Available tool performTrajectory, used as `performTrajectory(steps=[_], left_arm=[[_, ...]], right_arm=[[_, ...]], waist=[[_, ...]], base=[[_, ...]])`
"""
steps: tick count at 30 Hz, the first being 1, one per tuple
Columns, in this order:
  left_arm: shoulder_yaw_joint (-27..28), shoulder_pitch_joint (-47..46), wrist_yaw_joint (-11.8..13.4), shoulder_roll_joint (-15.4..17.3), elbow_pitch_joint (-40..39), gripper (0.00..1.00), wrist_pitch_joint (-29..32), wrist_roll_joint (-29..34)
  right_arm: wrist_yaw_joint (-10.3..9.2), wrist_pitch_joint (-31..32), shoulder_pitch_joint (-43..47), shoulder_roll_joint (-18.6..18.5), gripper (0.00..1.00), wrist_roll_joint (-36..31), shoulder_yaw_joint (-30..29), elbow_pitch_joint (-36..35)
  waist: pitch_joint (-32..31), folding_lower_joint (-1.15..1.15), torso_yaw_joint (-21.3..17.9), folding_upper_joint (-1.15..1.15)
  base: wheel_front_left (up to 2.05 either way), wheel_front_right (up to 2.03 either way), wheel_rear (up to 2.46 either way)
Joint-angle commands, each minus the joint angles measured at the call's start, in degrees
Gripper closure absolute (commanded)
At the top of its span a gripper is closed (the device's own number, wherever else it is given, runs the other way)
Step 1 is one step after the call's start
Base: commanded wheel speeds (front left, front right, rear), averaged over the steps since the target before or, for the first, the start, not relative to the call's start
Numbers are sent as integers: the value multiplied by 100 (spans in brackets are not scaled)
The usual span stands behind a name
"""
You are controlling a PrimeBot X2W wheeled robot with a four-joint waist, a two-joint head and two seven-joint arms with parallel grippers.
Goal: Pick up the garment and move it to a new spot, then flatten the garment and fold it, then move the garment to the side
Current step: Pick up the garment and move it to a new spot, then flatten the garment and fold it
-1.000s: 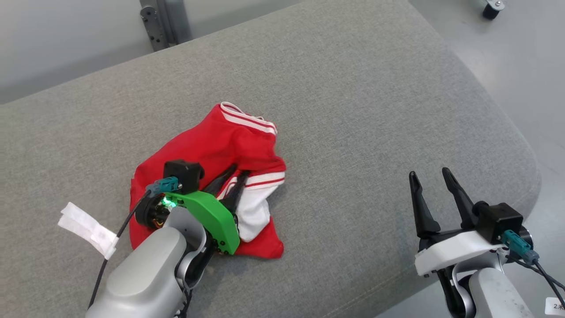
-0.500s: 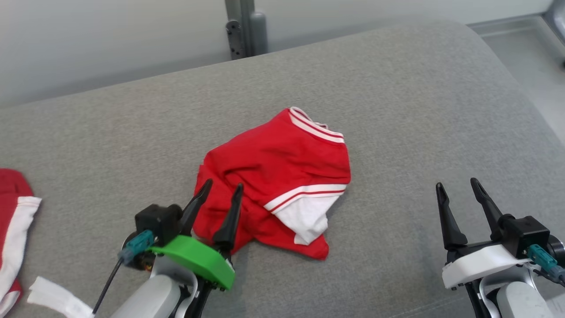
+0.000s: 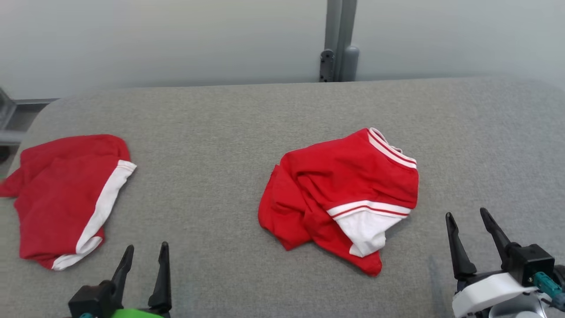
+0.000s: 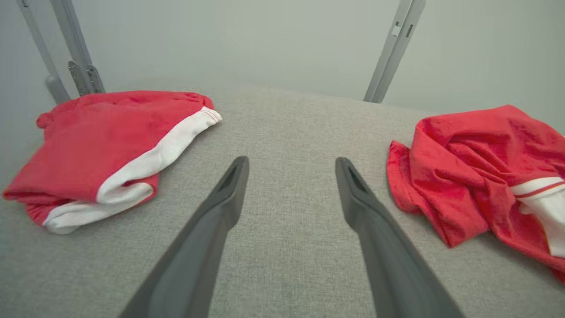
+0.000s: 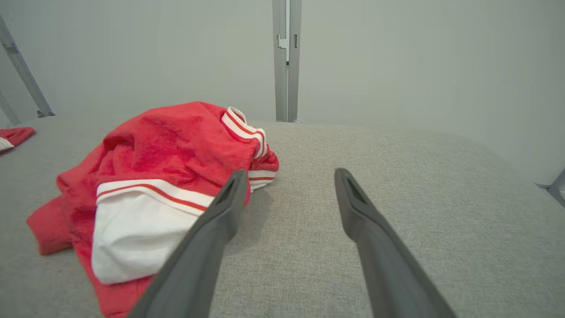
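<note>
Head view, garment: the garment (image 3: 344, 185) is seen crumpled on the cushion (image 3: 212, 123), just toward 3 o'clock of centre, with its white panel turned to 5 o'clock.
Head view, grippers: the left gripper (image 3: 147, 245) is held at 7 o'clock and the right gripper (image 3: 466, 213) at 4 o'clock. Both are parted wide, empty and apart from the cloth.
Head view, other: a second garment (image 3: 62, 190) is laid at 9 o'clock.
Left wrist view: the fingers are spread over bare cushion, with the garment at 3 o'clock.
Right wrist view: the garment is seen at 9 o'clock, near one finger, and nothing is gripped.
Step in hand: flattening is judged to be next. Two well-separated edges should be pinched in a single layer, then drawn apart low over the cushion so that folds are pulled out and not bunched.
</note>
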Motion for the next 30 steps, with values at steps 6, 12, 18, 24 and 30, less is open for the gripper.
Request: performTrajectory(steps=[6,12,18,24,30], left_arm=[[1086,592,-520,-461,212,0,-17,685],[1942,809,-1284,-986,550,0,-10,1196],[2491,835,-1626,-1349,702,0,-11,1666],[2695,741,-1743,-1518,674,0,-11,1929],[2692,641,-1768,-1564,620,0,-11,2009]], right_arm=[[0,-18,365,178,0,-56,-119,118],[0,-18,454,327,0,-156,-301,168],[0,-18,396,395,0,-256,-380,193],[0,-18,348,416,0,-270,-340,208],[0,-18,307,431,0,-267,-314,202]], waist=[[-408,0,502,0],[-457,0,417,0],[-461,0,295,0],[-455,0,192,0],[-439,0,91,0]], base=[[0,0,0],[0,0,0],[0,0,0],[0,0,0],[0,0,0]])
